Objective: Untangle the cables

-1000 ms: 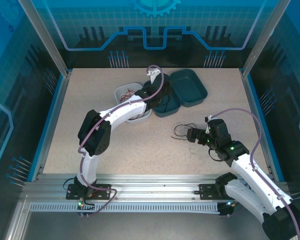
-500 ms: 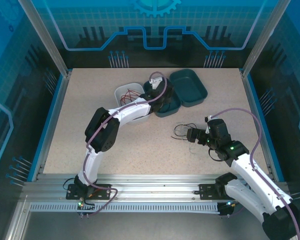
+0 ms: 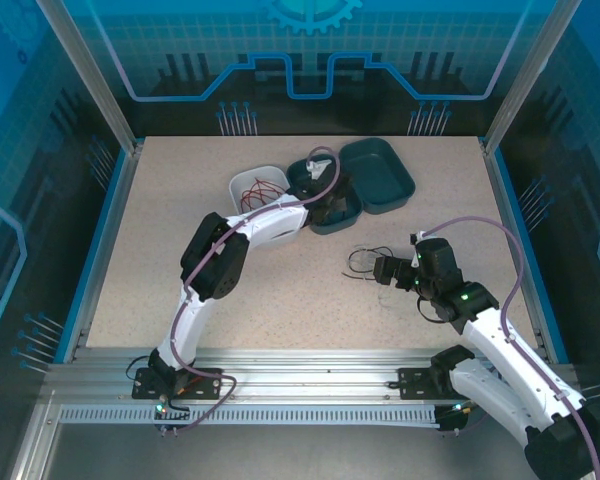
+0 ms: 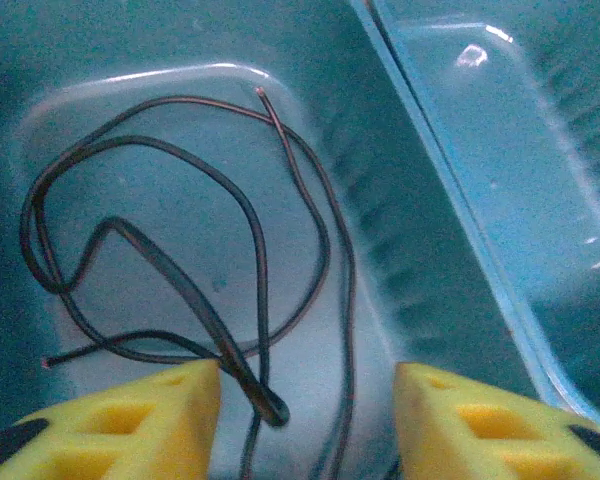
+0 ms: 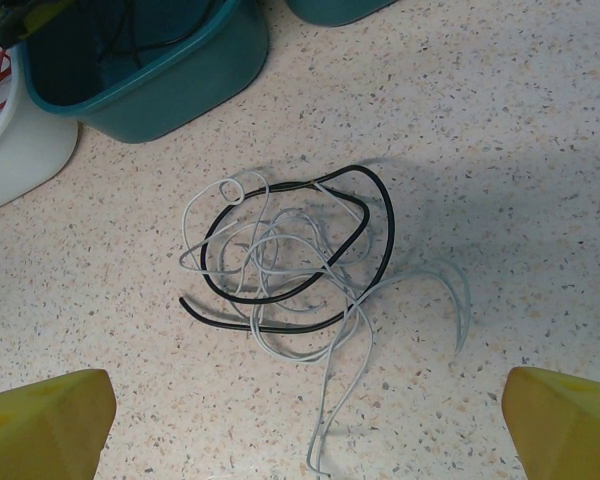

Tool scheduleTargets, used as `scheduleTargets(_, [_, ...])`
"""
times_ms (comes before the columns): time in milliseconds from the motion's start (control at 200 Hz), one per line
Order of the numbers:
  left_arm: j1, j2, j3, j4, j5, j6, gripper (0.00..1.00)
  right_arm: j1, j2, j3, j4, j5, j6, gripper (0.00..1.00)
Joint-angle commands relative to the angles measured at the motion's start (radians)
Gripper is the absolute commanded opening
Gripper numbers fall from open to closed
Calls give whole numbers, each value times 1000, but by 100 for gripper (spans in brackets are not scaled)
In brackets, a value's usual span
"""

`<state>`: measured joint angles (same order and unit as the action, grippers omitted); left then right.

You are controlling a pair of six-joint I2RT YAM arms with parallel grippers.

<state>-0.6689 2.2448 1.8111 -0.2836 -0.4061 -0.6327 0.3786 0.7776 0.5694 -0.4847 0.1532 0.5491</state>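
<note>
Overhead, a speckled table (image 3: pixel 160 230) was seen, with two arms bolted at its near edge. The left arm (image 3: pixel 215 265) was stretched out to a teal tub (image 3: pixel 340 222), beside a second teal tub (image 3: pixel 385 175) and a white tub (image 3: pixel 238 185). The left claw (image 4: pixel 305 400) was held partly wide inside the teal tub, and nothing was gripped. A dark cable (image 4: pixel 180 290) was looped on the tub floor, one bend lying between the yellow fingers (image 4: pixel 120 420). The right claw (image 5: pixel 305 400) was spread very wide above the table, near a black cable (image 5: pixel 391 225) tangled with a whitish-grey cable (image 5: pixel 290 356). A red cable (image 3: pixel 260 190) was coiled in the white tub.
</note>
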Motion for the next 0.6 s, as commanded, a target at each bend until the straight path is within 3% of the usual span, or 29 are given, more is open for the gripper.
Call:
scheduleTargets(0, [-2,-32,37,-28,57,50,67,-10,-21,7,-38,9,14,100])
scheduleTargets(235, [-5,-127,39,-84,113,109,99,-12,-26,33,-77,36,18,100])
scheduleTargets(595, [-5,-393,-222,-4,155,111,99,-12,-1,96,-185,120,72,98])
